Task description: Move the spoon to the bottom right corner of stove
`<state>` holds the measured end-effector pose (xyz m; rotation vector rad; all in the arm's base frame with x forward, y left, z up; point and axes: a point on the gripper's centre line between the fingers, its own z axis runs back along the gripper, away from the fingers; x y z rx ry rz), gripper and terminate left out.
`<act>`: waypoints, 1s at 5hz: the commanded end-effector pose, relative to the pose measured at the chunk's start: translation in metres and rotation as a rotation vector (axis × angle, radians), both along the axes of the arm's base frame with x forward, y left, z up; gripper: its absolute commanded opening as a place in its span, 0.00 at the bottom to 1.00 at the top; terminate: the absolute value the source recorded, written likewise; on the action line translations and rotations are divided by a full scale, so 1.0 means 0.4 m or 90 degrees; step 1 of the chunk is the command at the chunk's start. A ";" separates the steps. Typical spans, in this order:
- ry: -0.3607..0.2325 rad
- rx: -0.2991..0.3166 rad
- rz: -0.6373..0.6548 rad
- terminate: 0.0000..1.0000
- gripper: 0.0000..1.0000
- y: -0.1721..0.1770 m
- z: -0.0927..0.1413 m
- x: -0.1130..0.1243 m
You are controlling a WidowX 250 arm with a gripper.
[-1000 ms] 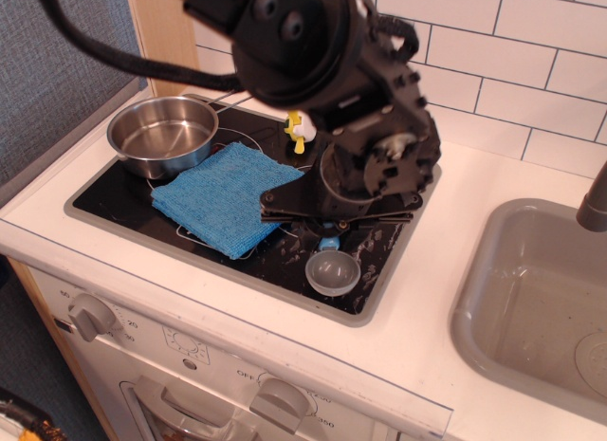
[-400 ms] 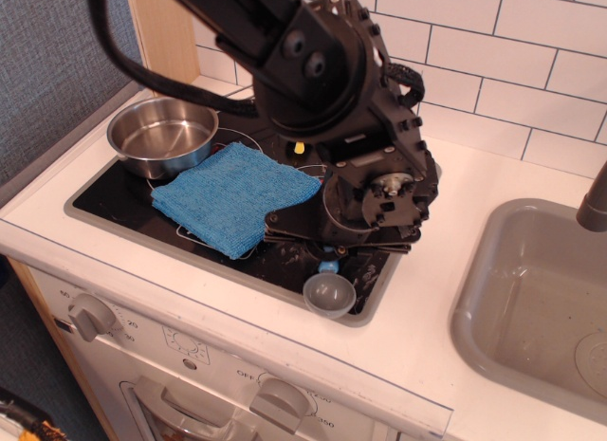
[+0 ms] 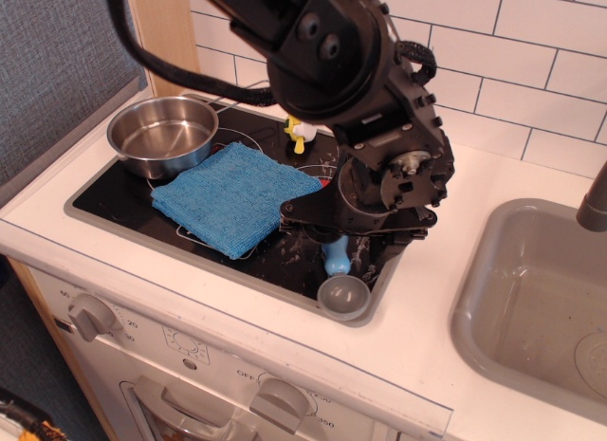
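Where print shows, I read "OFF" and "20" by knobs (image 3: 92,315) on front panel, rest too small. Spoon (image 3: 339,280) lies at stove (image 3: 114,196) bottom right corner, grey bowl on rim, blue handle pointing back under hand (image 3: 351,234). Hand just above handle; can't tell if fingers apart or together. Blue cloth (image 3: 237,196) mid-stove, steel pan (image 3: 162,135) back left, yellow toy (image 3: 299,133) behind arm. Sink (image 3: 531,299) right on bench (image 3: 432,327).

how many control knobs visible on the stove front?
2. One knob sits at the left of the front panel; a second knob is lower, near the centre bottom edge. More may be out of frame.
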<state>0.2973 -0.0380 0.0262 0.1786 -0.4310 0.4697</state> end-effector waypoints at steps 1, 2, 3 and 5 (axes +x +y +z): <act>-0.046 -0.019 0.010 0.00 1.00 0.008 0.053 0.025; -0.085 -0.041 0.022 0.00 1.00 0.009 0.087 0.040; -0.091 -0.091 0.023 0.00 1.00 0.002 0.138 0.063; -0.096 -0.111 0.047 0.00 1.00 0.014 0.251 0.072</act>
